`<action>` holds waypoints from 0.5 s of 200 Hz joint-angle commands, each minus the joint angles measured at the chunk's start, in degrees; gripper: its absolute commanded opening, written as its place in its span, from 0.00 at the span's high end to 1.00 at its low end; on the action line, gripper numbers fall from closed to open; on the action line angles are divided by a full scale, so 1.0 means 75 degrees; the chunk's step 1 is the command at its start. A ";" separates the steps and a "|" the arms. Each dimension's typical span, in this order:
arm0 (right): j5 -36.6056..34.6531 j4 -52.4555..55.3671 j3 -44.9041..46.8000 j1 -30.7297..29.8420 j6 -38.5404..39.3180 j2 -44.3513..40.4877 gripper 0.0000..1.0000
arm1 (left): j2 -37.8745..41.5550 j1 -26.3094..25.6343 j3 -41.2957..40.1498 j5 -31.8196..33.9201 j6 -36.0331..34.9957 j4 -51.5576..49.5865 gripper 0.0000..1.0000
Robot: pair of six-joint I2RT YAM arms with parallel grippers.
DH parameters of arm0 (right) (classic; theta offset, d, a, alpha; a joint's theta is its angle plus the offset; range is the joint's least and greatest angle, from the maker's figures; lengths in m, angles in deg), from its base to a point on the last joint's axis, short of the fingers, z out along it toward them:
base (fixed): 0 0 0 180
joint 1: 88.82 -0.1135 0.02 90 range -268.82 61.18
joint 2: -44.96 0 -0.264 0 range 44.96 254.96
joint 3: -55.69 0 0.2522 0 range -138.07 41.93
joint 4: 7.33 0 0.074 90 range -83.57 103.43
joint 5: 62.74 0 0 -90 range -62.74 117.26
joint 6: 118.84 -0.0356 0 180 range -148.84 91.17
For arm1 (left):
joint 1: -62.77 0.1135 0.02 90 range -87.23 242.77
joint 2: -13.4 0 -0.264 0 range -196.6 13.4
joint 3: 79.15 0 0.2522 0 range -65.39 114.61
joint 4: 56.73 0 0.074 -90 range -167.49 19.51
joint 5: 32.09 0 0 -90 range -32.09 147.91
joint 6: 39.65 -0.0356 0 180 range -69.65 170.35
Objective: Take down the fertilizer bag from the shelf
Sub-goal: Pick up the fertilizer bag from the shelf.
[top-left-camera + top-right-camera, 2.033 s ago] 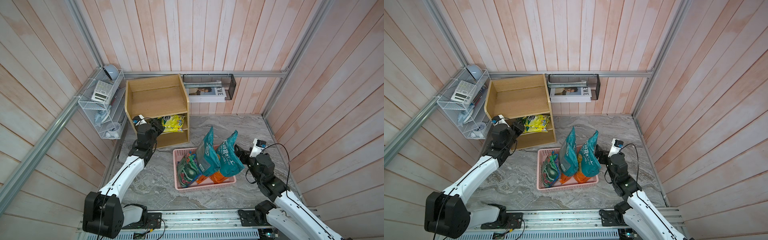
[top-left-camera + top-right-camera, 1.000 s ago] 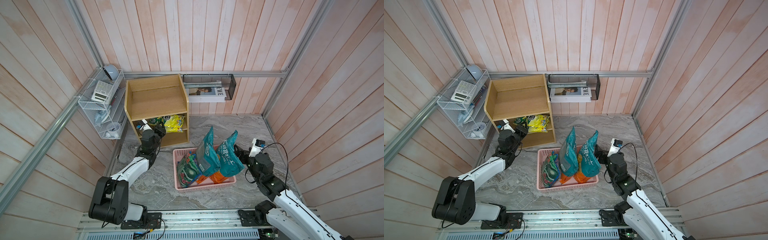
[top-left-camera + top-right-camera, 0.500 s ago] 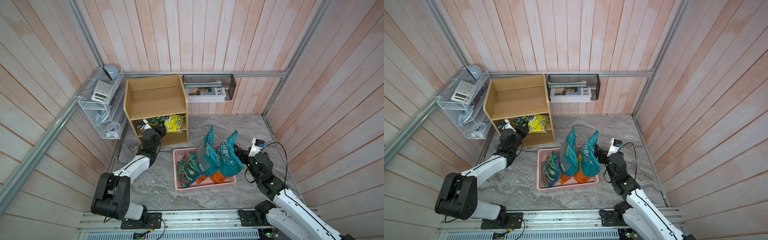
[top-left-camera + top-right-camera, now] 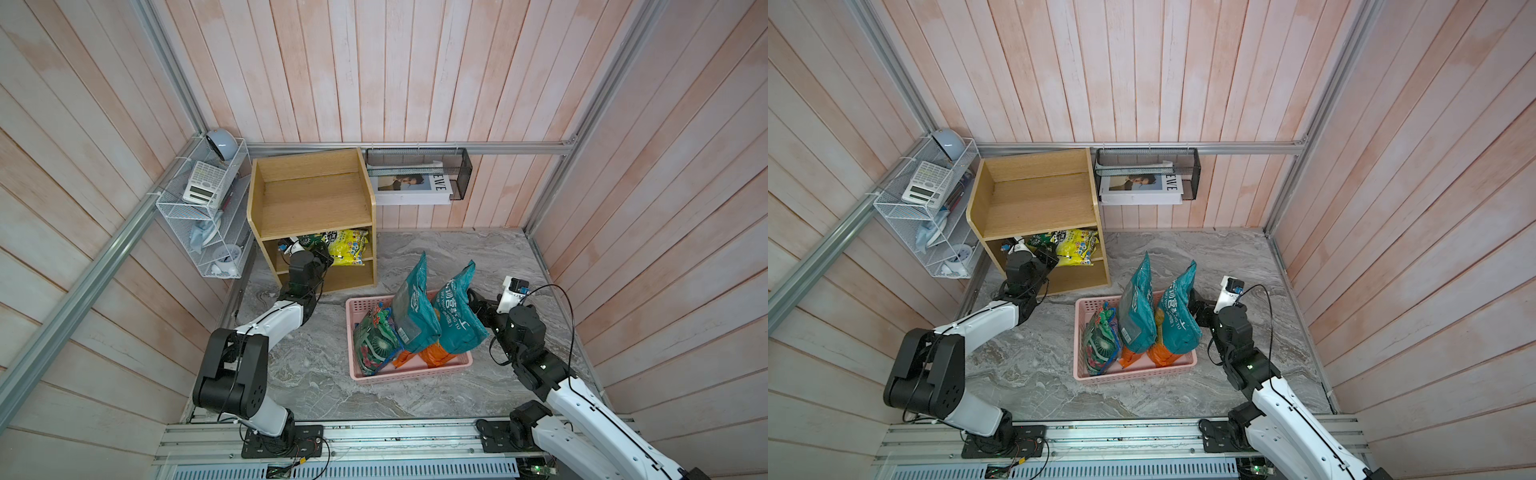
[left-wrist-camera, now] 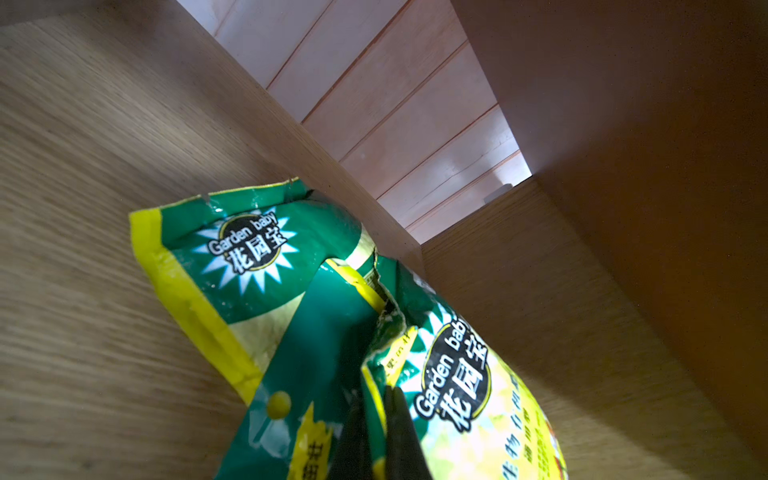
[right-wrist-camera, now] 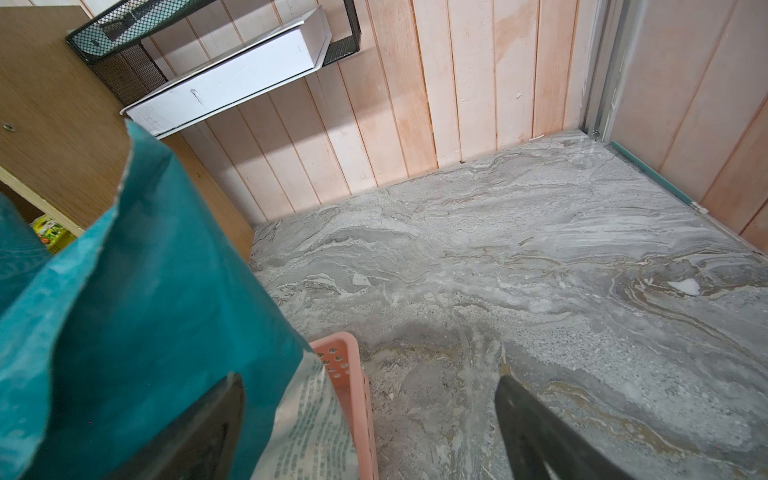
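The fertilizer bag (image 4: 348, 247) (image 4: 1076, 247) is yellow and green and lies on the middle tier of the light wooden shelf (image 4: 311, 199) (image 4: 1038, 199). My left gripper (image 4: 327, 258) (image 4: 1053, 259) reaches into that tier. In the left wrist view the left gripper (image 5: 374, 432) is shut on a folded edge of the fertilizer bag (image 5: 291, 291). My right gripper (image 4: 471, 297) (image 6: 370, 415) stands open beside a teal bag (image 6: 145, 311), with nothing between its fingers.
A pink basket (image 4: 411, 372) on the marble floor holds two upright teal bags (image 4: 415, 309) and smaller packets. A white wire rack (image 4: 199, 216) hangs left of the shelf. To the shelf's right a black mesh basket (image 4: 461, 174) holds a book.
My left gripper pushed further into the middle tier and closed on the bag's edge. The right arm and the basket have not moved.
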 commanded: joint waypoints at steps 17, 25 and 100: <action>0.0084 -0.0128 0.0053 -0.0055 0.0113 0.0031 0.02 | 0.0774 0.0029 0.0238 0.0415 -0.0373 -0.0611 1.00; 0.0090 -0.0117 0.0053 -0.0052 0.0113 0.0020 0.02 | 0.0934 0.0030 0.0281 0.0455 -0.0396 -0.0690 1.00; 0.0107 -0.0151 0.0041 -0.0064 0.0112 0.0084 0.02 | 0.3074 -0.0195 0.0954 0.0669 -0.0891 -0.2556 1.00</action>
